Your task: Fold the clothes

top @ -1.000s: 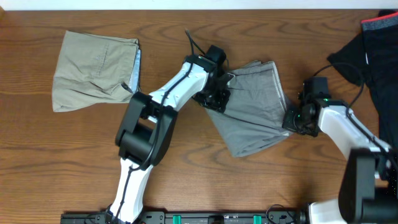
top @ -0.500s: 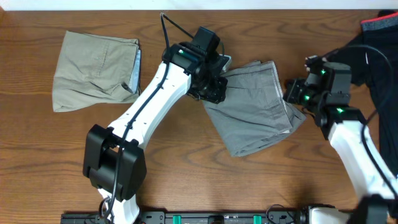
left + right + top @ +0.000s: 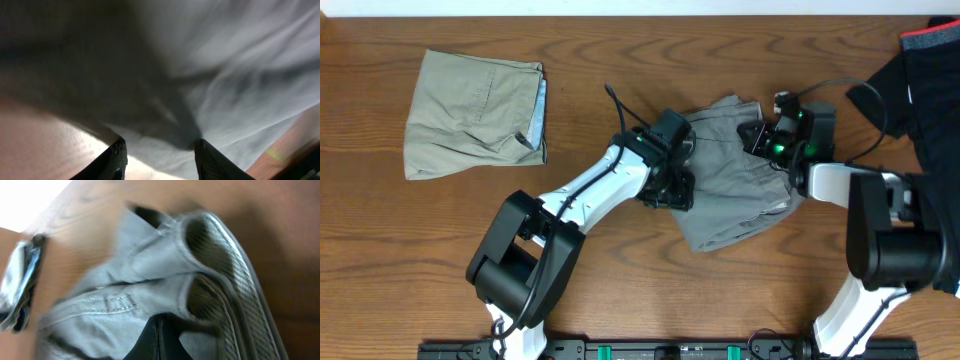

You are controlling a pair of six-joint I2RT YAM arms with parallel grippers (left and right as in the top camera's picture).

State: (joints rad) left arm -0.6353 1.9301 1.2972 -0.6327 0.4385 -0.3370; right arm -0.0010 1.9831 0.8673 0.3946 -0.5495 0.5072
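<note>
The grey shorts [image 3: 732, 205] lie bunched in the middle of the table. My left gripper [image 3: 670, 187] is at their left edge. In the left wrist view its jaws [image 3: 160, 161] stand open just above the grey cloth [image 3: 225, 90], with nothing held. My right gripper [image 3: 761, 139] is at the shorts' upper right. In the right wrist view it [image 3: 157, 340] is shut, with the grey waistband fabric [image 3: 165, 265] gathered around the fingers. The tan shorts [image 3: 472, 113] lie folded at the far left. The black garment with red trim [image 3: 930, 85] lies at the right edge.
Wooden table [image 3: 620, 290] all round. The black garment's heap runs down the right side by the right arm's base [image 3: 885, 250]. The left arm [image 3: 580, 200] stretches diagonally from bottom left toward the shorts.
My right gripper moved from the shorts' lower right corner up and left to their upper right. My left gripper shifted from the shorts' upper left down to their left edge.
</note>
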